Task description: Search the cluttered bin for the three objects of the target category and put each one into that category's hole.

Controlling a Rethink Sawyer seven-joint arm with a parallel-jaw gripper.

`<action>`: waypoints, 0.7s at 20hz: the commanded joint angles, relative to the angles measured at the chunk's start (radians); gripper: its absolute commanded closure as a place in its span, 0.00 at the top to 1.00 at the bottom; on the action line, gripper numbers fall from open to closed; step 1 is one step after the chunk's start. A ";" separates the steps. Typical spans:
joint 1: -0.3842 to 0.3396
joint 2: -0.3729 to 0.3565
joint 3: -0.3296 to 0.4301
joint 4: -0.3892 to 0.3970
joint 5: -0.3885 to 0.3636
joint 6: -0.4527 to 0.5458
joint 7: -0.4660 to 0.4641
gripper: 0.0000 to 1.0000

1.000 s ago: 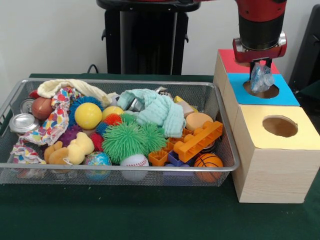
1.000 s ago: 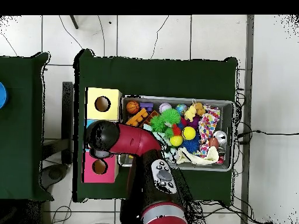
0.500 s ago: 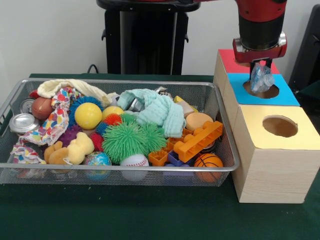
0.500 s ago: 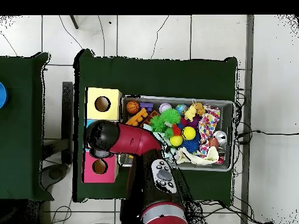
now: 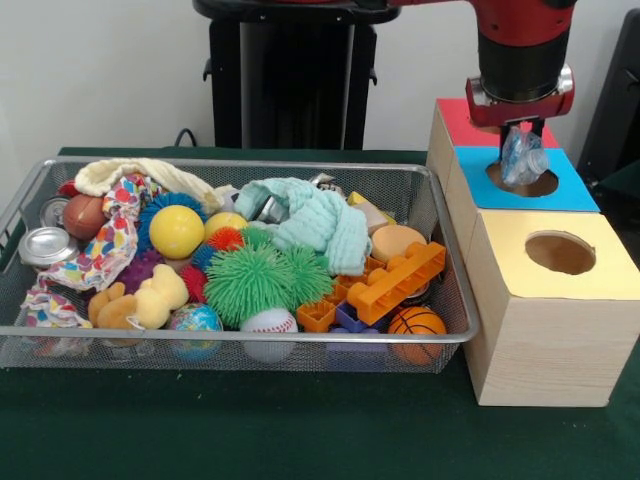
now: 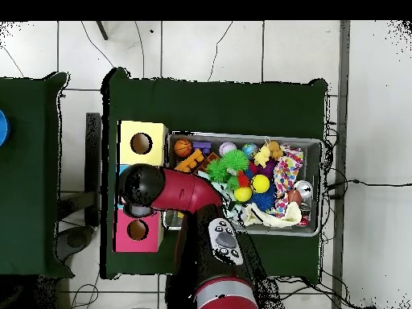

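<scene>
The bottle hangs in my gripper with its long axis close to upright, tilted a little so the lower end leans toward the yellow side. Its bottom end sits right at the mouth of the hole in the blue panel, and I think it is just dipping past the rim, though the clear plastic makes that hard to judge. My fingers are clamped on the bottle's upper part.

My arm comes down from above, wrist tilted over the blue panel. From overhead, the arm reaches sideways from my base and its black end covers most of the blue panel.

I count one bottle, the one I hold. The box has three panels in a row: red farthest back, blue in the middle, yellow nearest the camera. The basket beside the box holds two silver cans at one end, three small balls along its front edge, and a heap of other toys and cloths.
</scene>
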 commanded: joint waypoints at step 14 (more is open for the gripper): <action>-0.009 0.099 -0.015 -0.096 -0.057 -0.176 0.133 1.00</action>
